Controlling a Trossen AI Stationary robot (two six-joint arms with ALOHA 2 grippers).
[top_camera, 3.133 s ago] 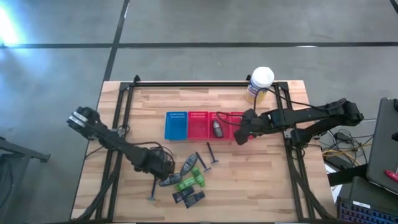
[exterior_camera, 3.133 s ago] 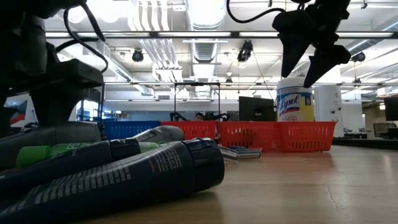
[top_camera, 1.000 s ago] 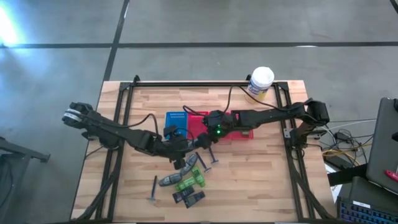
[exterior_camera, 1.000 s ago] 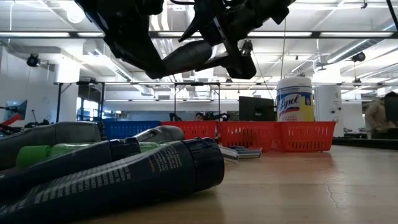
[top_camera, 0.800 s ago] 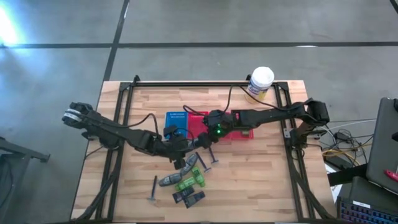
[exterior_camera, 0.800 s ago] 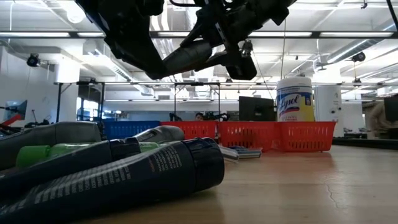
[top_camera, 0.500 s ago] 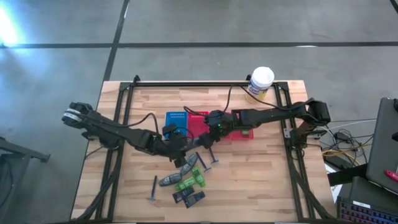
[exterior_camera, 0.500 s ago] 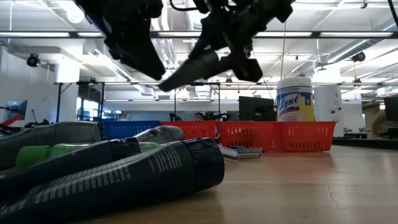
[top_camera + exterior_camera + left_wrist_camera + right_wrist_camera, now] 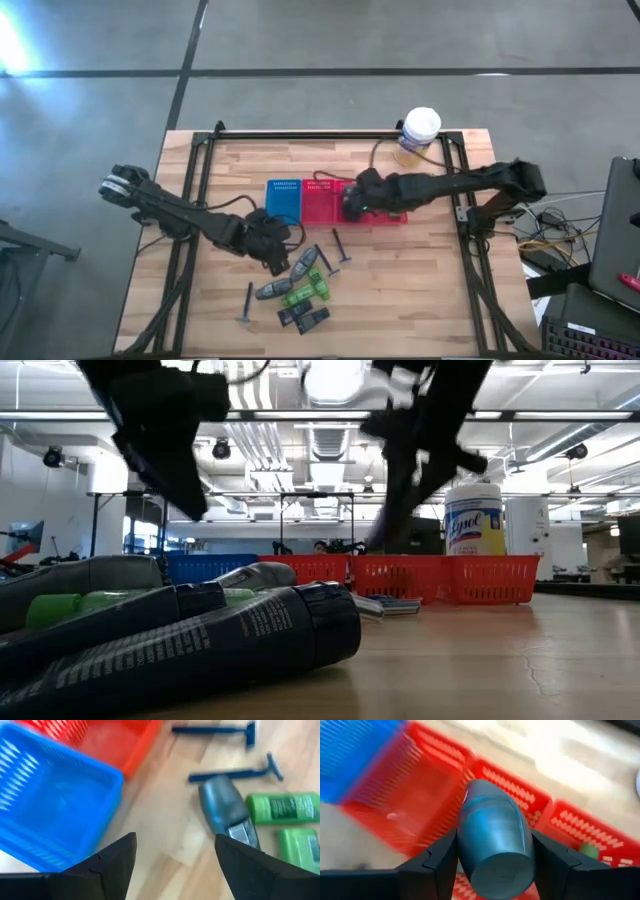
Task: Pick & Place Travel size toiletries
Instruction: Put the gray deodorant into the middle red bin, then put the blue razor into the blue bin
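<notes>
My right gripper (image 9: 351, 203) hovers over the red baskets (image 9: 322, 207), shut on a grey oval piece (image 9: 494, 840). My left gripper (image 9: 274, 252) stands open just left of the pile, with nothing between its fingers (image 9: 120, 857). The pile lies flat on the wood near the front. It holds a grey oval piece (image 9: 303, 264) and a second one (image 9: 272, 290), green little bottles (image 9: 304, 294), dark razors (image 9: 339, 250) and small dark packets (image 9: 306, 319). The left wrist view shows a grey piece (image 9: 227, 815) beside green bottles (image 9: 282, 807). My right gripper pinches the grey oval piece by its two long sides (image 9: 464, 845) between its two fingers (image 9: 437, 862). The fingers come from the table's right, and the piece lies along them with one end toward the wrist camera. It is lifted clear above the red baskets.
A blue basket (image 9: 283, 201) stands left of the row of red baskets at the table's middle. A white-lidded canister (image 9: 419, 134) stands at the far right. One razor (image 9: 247, 302) lies apart at the near left. Bare wood lies at the near right.
The grey oval piece has passed from my left gripper to my right one. My left gripper has opened, let go and drawn back toward the table's left and near edge, dropping lower. My right gripper has carried the piece toward the table's right, over the red baskets.
</notes>
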